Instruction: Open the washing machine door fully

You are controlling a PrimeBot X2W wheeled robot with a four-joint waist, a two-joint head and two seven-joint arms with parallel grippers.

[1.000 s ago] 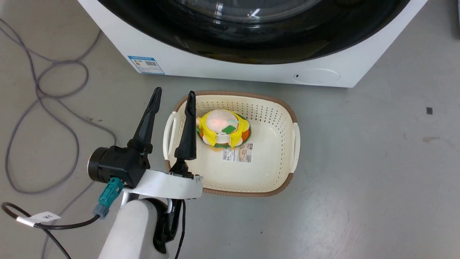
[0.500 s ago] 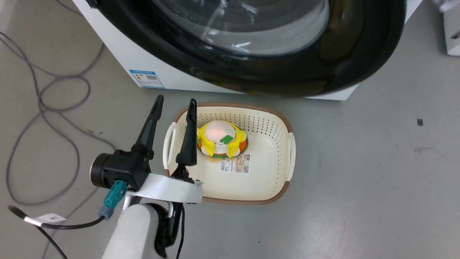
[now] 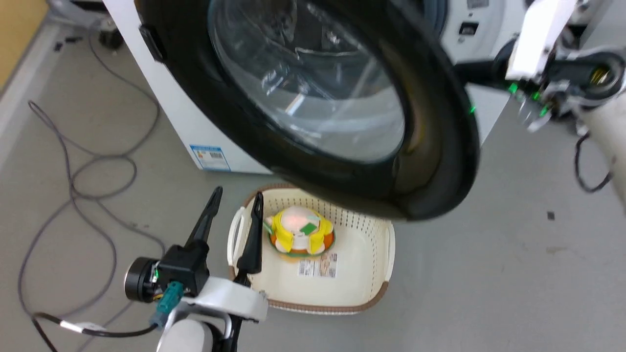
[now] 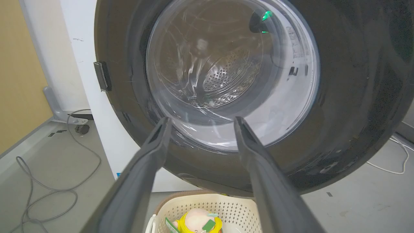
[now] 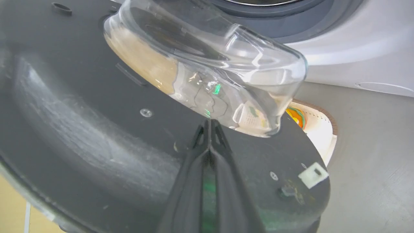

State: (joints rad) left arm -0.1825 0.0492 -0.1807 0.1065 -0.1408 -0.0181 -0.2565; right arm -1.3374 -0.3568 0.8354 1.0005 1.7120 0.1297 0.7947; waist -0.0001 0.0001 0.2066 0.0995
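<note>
The washing machine door (image 3: 430, 122), a very large round black disc with a glossy front and a bulging clear glass bowl (image 3: 303, 88) at its centre, stands part open, angled out from the big white front-loading washing machine (image 3: 171, 107) and hanging over the far edge of the basket below. At the far left of the head view a thin grey cable (image 3: 73, 195) loops over the grey floor. Next comes the machine's white side, with a small black block (image 3: 149, 41) at the door's left edge and a blue label (image 3: 210, 157) at the lower corner. Below the label the left gripper (image 3: 238, 193) hovers with its two long dark fingers spread wide apart and nothing between them; in the left wrist view the left gripper (image 4: 201, 119) points at the door (image 4: 355, 97), through whose glass the perforated steel drum (image 4: 226, 74) shows. Just beside its right finger sits a cream perforated plastic basket (image 3: 376, 274) with a brown rim, holding a round yellow and orange soft toy (image 3: 298, 230) towards its left end. At the upper right the right arm (image 3: 543, 34) reaches in behind the door's rim. In the right wrist view the right gripper (image 5: 208, 122) has its fingers pressed together, empty, with the tips at the door's matte black back (image 5: 97, 136) just below the glass bowl (image 5: 226, 64); whether they press on it cannot be told.
</note>
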